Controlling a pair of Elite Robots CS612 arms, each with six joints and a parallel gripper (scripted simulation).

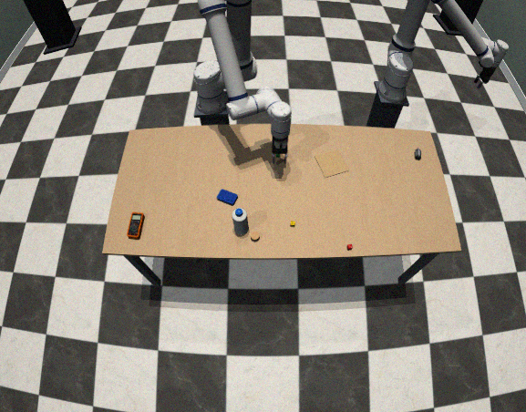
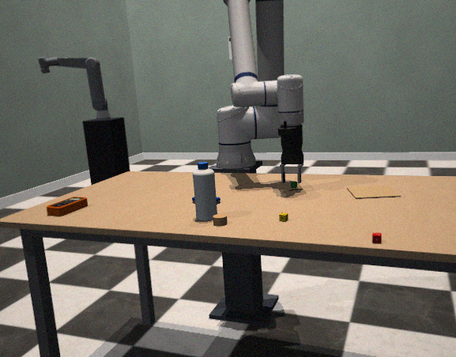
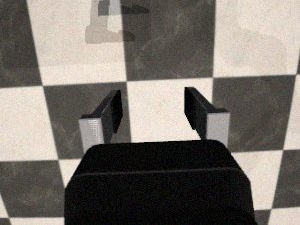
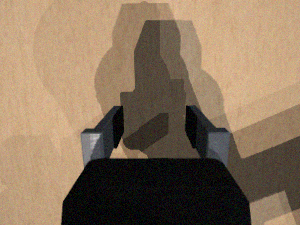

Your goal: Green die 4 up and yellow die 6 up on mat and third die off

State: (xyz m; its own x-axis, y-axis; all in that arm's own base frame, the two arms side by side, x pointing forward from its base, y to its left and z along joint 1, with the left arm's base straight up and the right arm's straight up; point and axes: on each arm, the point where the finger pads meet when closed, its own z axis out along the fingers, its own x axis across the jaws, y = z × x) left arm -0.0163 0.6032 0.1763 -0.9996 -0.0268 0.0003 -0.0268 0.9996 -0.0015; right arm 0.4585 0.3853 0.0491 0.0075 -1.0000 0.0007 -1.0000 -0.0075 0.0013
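Observation:
The green die (image 1: 277,156) (image 2: 293,184) is small and sits on the table, off the mat, below the right gripper (image 1: 280,161) (image 2: 292,181) (image 4: 154,124). That gripper is open and points down; its wrist view shows no die between the fingers. The yellow die (image 1: 293,223) (image 2: 283,217) lies on the table's front half. The red die (image 1: 349,247) (image 2: 377,238) lies near the front edge. The thin tan mat (image 1: 331,163) (image 2: 373,192) bears no die. The left gripper (image 1: 479,82) (image 3: 153,110) is open and empty over the floor, away from the table. The dice's top numbers are too small to read.
A bottle (image 1: 240,223) (image 2: 205,195) stands beside a small brown disc (image 1: 255,236) (image 2: 220,219). A blue block (image 1: 227,197) lies behind them. An orange multimeter (image 1: 135,225) (image 2: 67,206) lies at the left. A dark object (image 1: 417,154) lies at the far right.

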